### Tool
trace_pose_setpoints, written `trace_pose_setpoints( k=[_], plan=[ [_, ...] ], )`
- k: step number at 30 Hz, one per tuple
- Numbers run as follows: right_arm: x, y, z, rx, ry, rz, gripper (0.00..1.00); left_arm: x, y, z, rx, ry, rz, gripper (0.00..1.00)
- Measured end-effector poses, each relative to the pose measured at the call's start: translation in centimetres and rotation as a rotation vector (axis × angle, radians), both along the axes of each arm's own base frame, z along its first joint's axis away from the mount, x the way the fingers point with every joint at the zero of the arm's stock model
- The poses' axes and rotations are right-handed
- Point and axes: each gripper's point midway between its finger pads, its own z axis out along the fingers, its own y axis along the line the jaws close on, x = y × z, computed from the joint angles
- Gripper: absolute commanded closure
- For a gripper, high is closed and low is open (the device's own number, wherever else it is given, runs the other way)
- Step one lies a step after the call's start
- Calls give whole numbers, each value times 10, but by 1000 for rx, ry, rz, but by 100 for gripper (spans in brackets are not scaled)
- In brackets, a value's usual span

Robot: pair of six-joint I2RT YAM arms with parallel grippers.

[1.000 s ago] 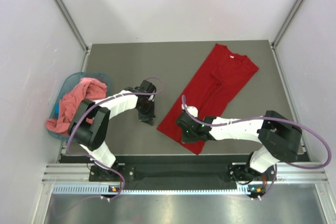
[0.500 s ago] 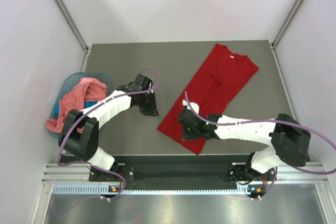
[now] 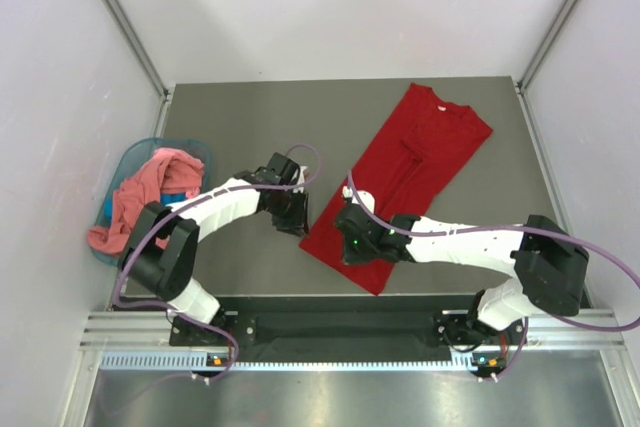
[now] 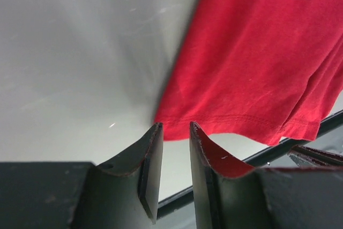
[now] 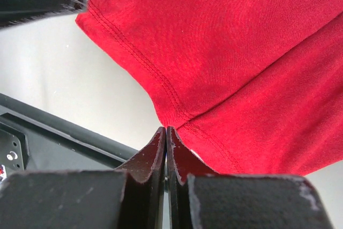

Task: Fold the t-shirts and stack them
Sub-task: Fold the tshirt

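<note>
Lying on table (image 3: 240, 117): red t-shirt (image 3: 410, 172), folded lengthwise, set diagonally, collar far right, hem near centre.
Left gripper (image 4: 175, 127): fingers slightly apart, nothing between them, at the hem's left corner.
Right gripper (image 5: 165, 130): fingers pressed together at the hem; cannot tell whether cloth is pinched.
Salmon-pink t-shirt (image 3: 135, 197): heaped in teal basket (image 3: 150, 143), left.

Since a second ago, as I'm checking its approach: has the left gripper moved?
Yes. The left gripper has shifted right, away from the teal basket, toward the near-left corner of the red t-shirt.
</note>
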Motion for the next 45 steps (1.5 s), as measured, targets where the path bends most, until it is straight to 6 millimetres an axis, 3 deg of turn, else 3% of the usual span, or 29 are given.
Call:
trace_pose_setpoints(
  k=[4, 9, 11, 12, 21, 28, 33, 37, 41, 45],
  plan=[
    [1, 0, 0, 1, -3, -3, 99, -4, -10, -5, 4, -12, -50, 69],
    [4, -1, -1, 3, -8, -13, 100, -5, -5, -21, 72, -6, -57, 76],
    [4, -3, -3, 0, -6, -14, 99, -4, -2, -25, 96, -5, -46, 95],
    [4, -3, -4, -1, -6, -15, 100, -3, 1, -26, 111, -10, -38, 100],
    [5, -4, -8, 5, -9, -18, 99, 3, 8, -27, 150, -17, 35, 100],
    [3, -7, -20, -2, -4, -16, 100, 7, 17, -28, 209, -14, 89, 99],
    [-1, -8, -41, -12, 17, -10, 99, 10, 25, -28, 255, -22, 109, 98],
    [0, -4, -43, 7, 14, -8, 99, 12, 34, -28, 307, -27, 131, 98],
    [0, -5, -43, 3, 16, -9, 97, 16, 38, -21, 329, -39, 152, 90],
    [-5, -14, -34, -5, 24, -18, 90, 28, 27, -2, 273, -77, 153, 78]
  ],
)
